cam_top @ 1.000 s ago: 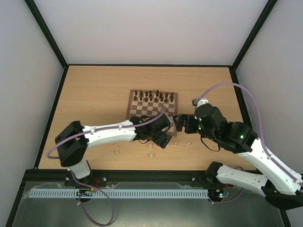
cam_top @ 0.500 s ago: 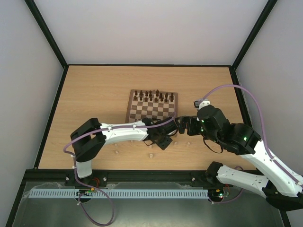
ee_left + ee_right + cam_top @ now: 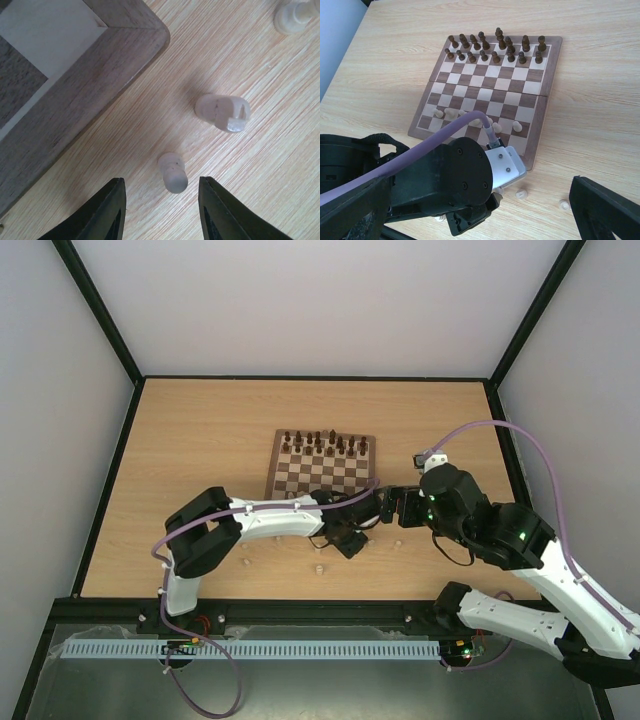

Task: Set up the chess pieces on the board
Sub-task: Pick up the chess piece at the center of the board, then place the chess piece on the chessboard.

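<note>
Left arm (image 3: 270, 519) folded tighter than a second ago, elbow shifted right. Left gripper (image 3: 161, 197) now past near right corner of board (image 3: 115, 65), jaws part open, gripping nothing, tips either side of upright pale pawn (image 3: 172, 172) on table (image 3: 265, 190). Right gripper (image 3: 384, 502) spread wide, empty, close beside. Few pale pieces (image 3: 518, 126) on board's near rows.

From the left wrist, only a corner of the board (image 3: 95, 70) shows at upper left, and one pale piece (image 3: 294, 16) is cut off by the upper right edge. From the right wrist, the left arm (image 3: 450, 185) covers the board's near edge and part of the row of pale pieces (image 3: 517, 126). From above, their types are too small to tell.
</note>
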Controlling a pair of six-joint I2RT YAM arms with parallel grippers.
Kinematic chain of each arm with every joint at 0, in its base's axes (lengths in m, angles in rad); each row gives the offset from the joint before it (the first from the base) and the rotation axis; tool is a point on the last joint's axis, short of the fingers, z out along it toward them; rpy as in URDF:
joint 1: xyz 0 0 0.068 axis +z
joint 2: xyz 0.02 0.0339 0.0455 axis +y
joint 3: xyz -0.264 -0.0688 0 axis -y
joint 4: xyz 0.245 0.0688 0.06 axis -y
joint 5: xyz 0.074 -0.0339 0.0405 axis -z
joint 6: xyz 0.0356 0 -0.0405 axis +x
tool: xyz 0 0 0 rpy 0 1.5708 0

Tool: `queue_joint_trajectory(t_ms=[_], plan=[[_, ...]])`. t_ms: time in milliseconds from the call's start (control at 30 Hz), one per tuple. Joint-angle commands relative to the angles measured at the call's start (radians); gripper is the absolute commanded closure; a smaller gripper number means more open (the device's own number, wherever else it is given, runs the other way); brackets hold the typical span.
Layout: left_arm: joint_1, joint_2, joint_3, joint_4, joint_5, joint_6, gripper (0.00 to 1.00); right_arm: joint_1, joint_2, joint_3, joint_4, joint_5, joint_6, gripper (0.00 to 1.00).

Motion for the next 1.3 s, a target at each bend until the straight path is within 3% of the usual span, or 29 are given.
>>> queue_joint_trajectory(t_ms=[0, 433, 567, 833, 1067, 1267], plan=[[-0.008, 0.026, 0.039, -0.009, 0.008, 0.015, 0.59, 0.003, -0.005, -0.011, -0.034, 0.017, -0.012, 0.01], [-0.006, 0.058, 0.055, -0.014, 0.015, 0.02, 0.79, 0.004, -0.012, -0.012, -0.053, 0.041, -0.012, 0.01], [-0.004, 0.058, 0.062, -0.022, 0.01, 0.017, 0.96, 0.003, -0.015, -0.017, -0.052, 0.042, -0.012, 0.02], [0.045, -0.087, 0.111, -0.172, -0.068, -0.016, 0.96, 0.003, -0.021, -0.019, -0.043, 0.036, -0.041, 0.01], [0.268, -0.253, 0.039, -0.221, -0.122, -0.095, 0.94, 0.004, -0.024, -0.022, -0.029, 0.029, -0.058, 0.02], [0.433, -0.307, -0.035, -0.197, -0.16, -0.13, 0.91, 0.003, -0.012, -0.023, -0.017, 0.016, -0.073, 0.01]])
